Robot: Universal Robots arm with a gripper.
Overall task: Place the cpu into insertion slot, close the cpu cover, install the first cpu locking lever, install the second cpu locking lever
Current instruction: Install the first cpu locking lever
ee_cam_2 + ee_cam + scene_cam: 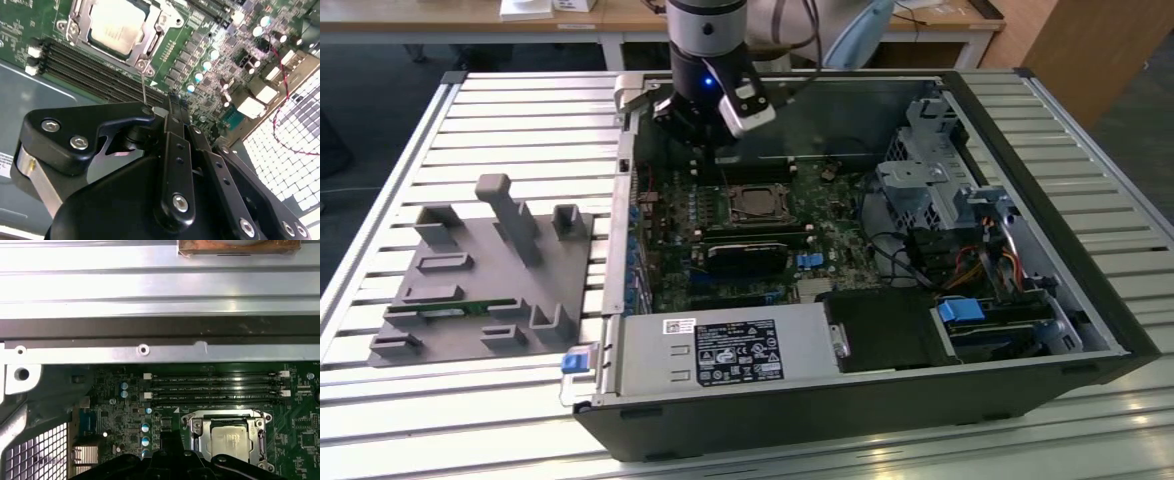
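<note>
As seen in the exterior view, find claw [698, 158] upper centre of frame, down inside open PC case [1047, 160], just behind insertion slot [67, 27] on green motherboard [720, 255]. Pressed together at the tips in the second wrist view, with thin wire locking lever [143, 85] running from socket corner up to those tips. Cannot tell whether pinched or only touched. Dull silver cpu [117, 25] seated in insertion slot, a little above centre of the exterior frame, metal top up. Silver cpu cover [150, 42] folded flat around it, chip showing through the window. Black memory slots [85, 65] just beside socket. Grey moulded fixture [494, 270] on slatted counter [520, 110], left of frame, beside the case. Power supply [720, 352] lower centre.
</note>
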